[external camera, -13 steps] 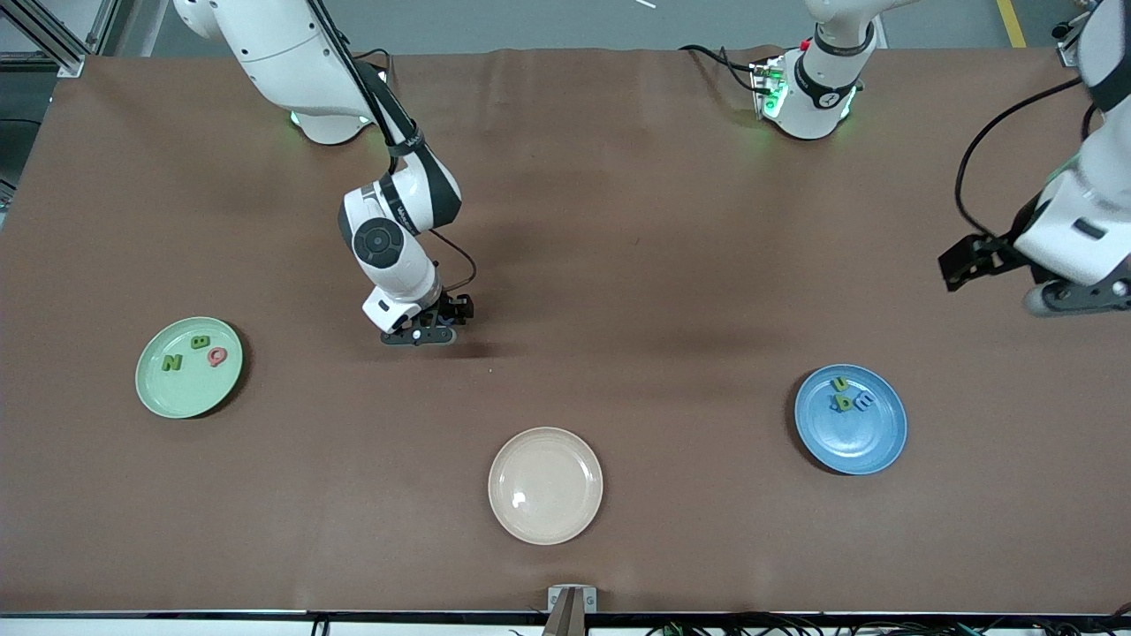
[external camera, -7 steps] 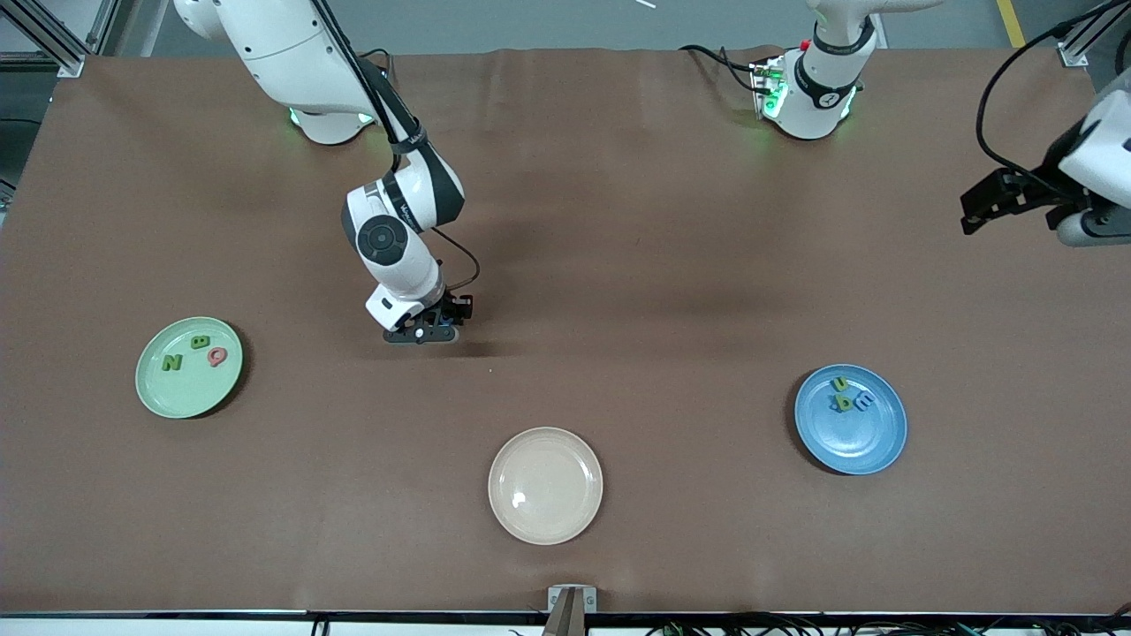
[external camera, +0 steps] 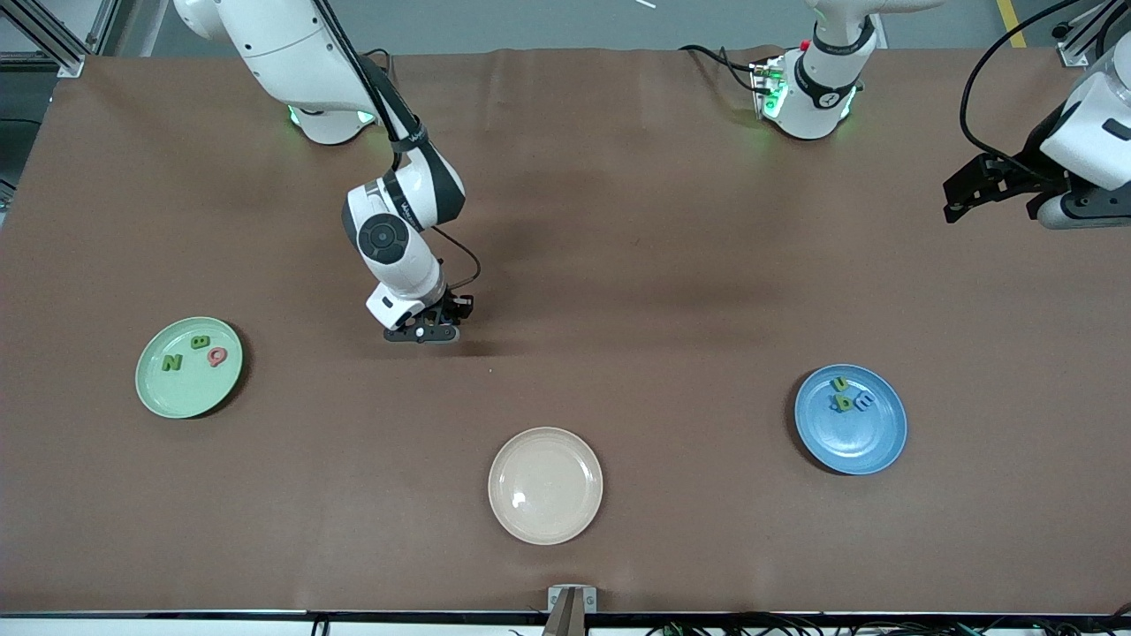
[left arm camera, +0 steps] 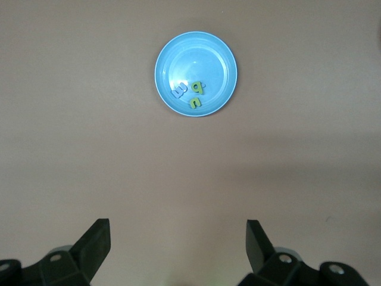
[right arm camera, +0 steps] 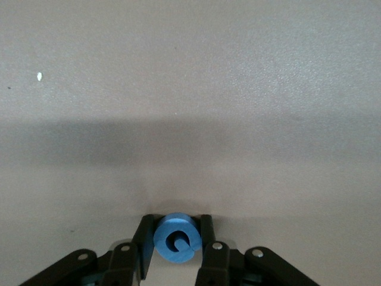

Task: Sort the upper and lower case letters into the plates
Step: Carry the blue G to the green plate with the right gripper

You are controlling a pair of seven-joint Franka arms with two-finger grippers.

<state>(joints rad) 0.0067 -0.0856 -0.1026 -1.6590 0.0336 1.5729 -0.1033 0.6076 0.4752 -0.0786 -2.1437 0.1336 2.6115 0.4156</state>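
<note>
My right gripper [external camera: 422, 334] is down on the brown table, in the middle toward the right arm's end. It is shut on a round blue letter [right arm camera: 176, 238], which the right wrist view shows squeezed between the two fingers [right arm camera: 143, 241]. The pale green plate [external camera: 181, 393] holds a green N [external camera: 171, 362], a green B [external camera: 201, 342] and a pink Q [external camera: 216, 356]. On the blue plate [external camera: 857, 446] lie three small letters [external camera: 846, 399], and the left wrist view shows that blue plate [left arm camera: 217, 53] too. My left gripper [external camera: 1085, 212] hangs open and empty, high over the table at the left arm's end.
A cream-beige plate [external camera: 545, 485] sits empty near the front camera's edge of the table, between the two coloured plates. The arms' bases [external camera: 808, 88] stand along the table edge farthest from the front camera.
The right gripper's fingers have closed on the blue letter and it shifted only slightly. The left arm has swung up and away from the blue plate.
</note>
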